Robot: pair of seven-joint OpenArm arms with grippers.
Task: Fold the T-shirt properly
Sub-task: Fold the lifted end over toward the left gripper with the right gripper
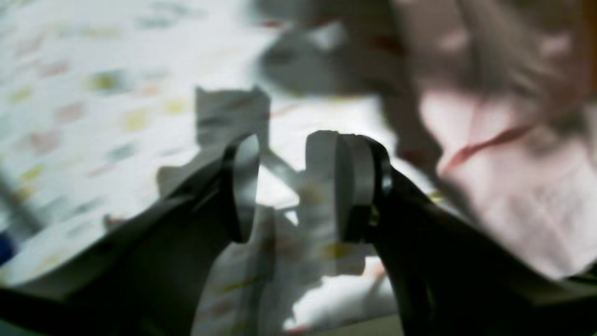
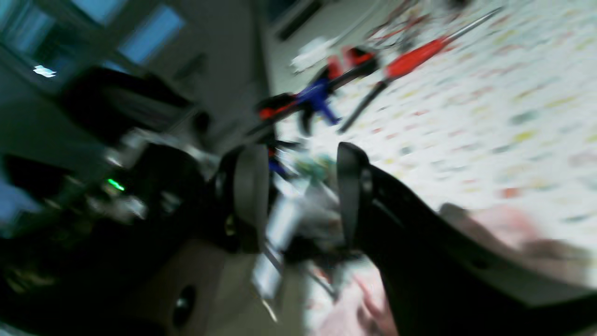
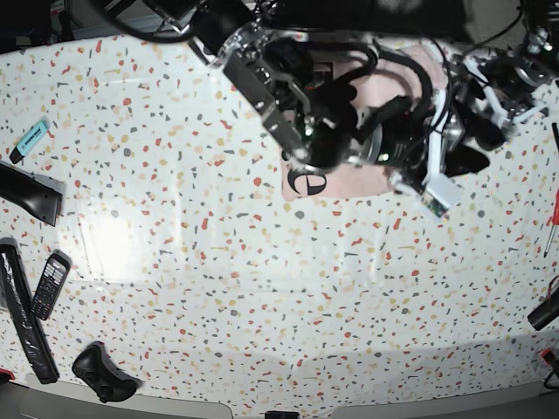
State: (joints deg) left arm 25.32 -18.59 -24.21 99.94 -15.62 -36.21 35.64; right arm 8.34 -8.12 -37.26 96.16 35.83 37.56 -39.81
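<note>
The pale pink T-shirt (image 3: pixel 354 182) lies bunched at the far middle of the speckled table, mostly hidden under both arms. A black letter (image 3: pixel 307 182) shows at its near left corner. In the left wrist view my left gripper (image 1: pixel 282 154) is open and empty above the table, with the pink T-shirt (image 1: pixel 517 186) to its right. In the blurred right wrist view my right gripper (image 2: pixel 298 163) is open and empty, with pink cloth (image 2: pixel 494 224) below and beside its right finger.
A teal marker (image 3: pixel 31 138), a black handset (image 3: pixel 50 284), a black bar (image 3: pixel 26 196) and a black controller (image 3: pixel 100 367) lie along the table's left side. A red screwdriver (image 2: pixel 415 58) and a blue clamp (image 2: pixel 317 98) lie near the right edge.
</note>
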